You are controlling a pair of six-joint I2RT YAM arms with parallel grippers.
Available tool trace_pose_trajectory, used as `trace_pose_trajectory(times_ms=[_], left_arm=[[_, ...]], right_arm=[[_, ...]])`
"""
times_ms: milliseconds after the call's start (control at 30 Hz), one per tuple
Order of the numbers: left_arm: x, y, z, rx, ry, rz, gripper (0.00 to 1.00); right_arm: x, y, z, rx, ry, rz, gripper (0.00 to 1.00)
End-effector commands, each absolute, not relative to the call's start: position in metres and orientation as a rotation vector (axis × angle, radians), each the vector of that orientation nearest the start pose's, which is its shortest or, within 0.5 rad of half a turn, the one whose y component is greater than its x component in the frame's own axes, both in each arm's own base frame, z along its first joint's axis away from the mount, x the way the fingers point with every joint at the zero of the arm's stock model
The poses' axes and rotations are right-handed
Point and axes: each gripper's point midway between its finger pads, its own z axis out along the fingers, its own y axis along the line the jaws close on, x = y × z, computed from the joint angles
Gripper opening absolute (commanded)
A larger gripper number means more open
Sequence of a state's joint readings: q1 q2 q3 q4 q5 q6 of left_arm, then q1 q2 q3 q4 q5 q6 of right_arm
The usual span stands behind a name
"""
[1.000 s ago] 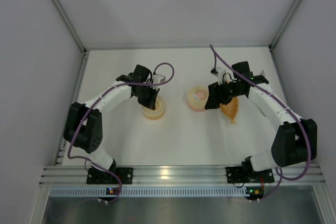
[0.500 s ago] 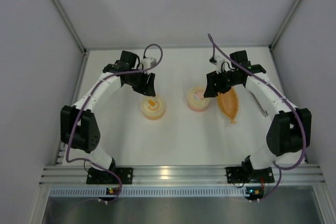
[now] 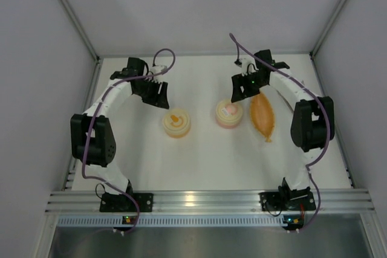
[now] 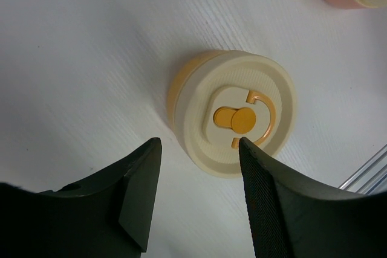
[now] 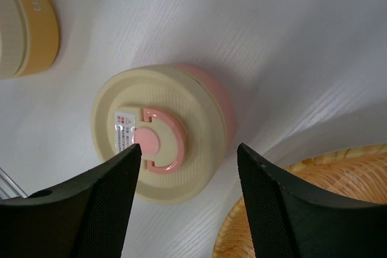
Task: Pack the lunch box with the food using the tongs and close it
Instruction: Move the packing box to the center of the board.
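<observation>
Cream lunch box with pink rim, right of centre on white tabletop, lid on, pink mark up. Just left of it, apart: second round cream container, orange rim, own lid with orange mark.

Just right of lunch box, narrow gap showing in the right wrist view: orange basket, lying lengthwise, pointed end toward near edge.

Left gripper hanging above tabletop just beyond the orange-rimmed container, jaws apart, nothing between them. Right gripper above far edge of lunch box, jaws apart, gripping nothing, lid in sight below the gap. Right forearm crossing just past the basket's far end.

Count: two containers, two lids, one basket, two arms. Purple cable looping off each wrist. Aluminium rail along near edge, grey walls on three sides.
</observation>
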State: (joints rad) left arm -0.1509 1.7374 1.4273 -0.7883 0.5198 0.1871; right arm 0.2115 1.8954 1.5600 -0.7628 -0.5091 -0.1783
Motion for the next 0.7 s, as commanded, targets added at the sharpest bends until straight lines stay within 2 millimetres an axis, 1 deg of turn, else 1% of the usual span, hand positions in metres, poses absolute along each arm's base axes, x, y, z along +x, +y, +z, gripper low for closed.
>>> trace_pose_trajectory(times_ms=[0,133,167,200,233,267,333,467,567,633,667], left_arm=[[0.372,-0.137,0.130,0.624,2.486,-0.698,0.59],[0.373,-0.136,0.115,0.613,2.508,-0.703,0.58],[0.374,-0.135,0.108,0.606,2.525,-0.698,0.58],[0.376,-0.135,0.105,0.603,2.525,-0.694,0.57],[0.376,-0.136,0.102,0.603,2.532,-0.700,0.57],[0.374,-0.138,0.098,0.616,2.534,-0.727,0.57],[0.372,-0.141,0.094,0.631,2.534,-0.756,0.57],[0.371,-0.144,0.085,0.658,2.542,-0.794,0.56],[0.368,-0.146,0.080,0.682,2.549,-0.817,0.55],[0.367,-0.146,0.078,0.692,2.551,-0.828,0.54],[0.367,-0.147,0.078,0.696,2.550,-0.830,0.53]], right_arm=[[0.425,0.165,0.123,-0.622,2.460,0.665,0.64],[0.424,0.166,0.106,-0.603,2.494,0.690,0.61],[0.423,0.167,0.103,-0.603,2.501,0.700,0.57],[0.422,0.168,0.098,-0.605,2.515,0.714,0.55],[0.420,0.170,0.096,-0.613,2.517,0.732,0.52],[0.418,0.170,0.092,-0.612,2.528,0.741,0.48],[0.414,0.171,0.086,-0.618,2.541,0.760,0.46],[0.407,0.172,0.076,-0.622,2.564,0.791,0.36],[0.398,0.175,0.070,-0.624,2.577,0.841,0.32],[0.393,0.179,0.069,-0.625,2.571,0.881,0.30],[0.387,0.180,0.067,-0.622,2.575,0.901,0.30]])
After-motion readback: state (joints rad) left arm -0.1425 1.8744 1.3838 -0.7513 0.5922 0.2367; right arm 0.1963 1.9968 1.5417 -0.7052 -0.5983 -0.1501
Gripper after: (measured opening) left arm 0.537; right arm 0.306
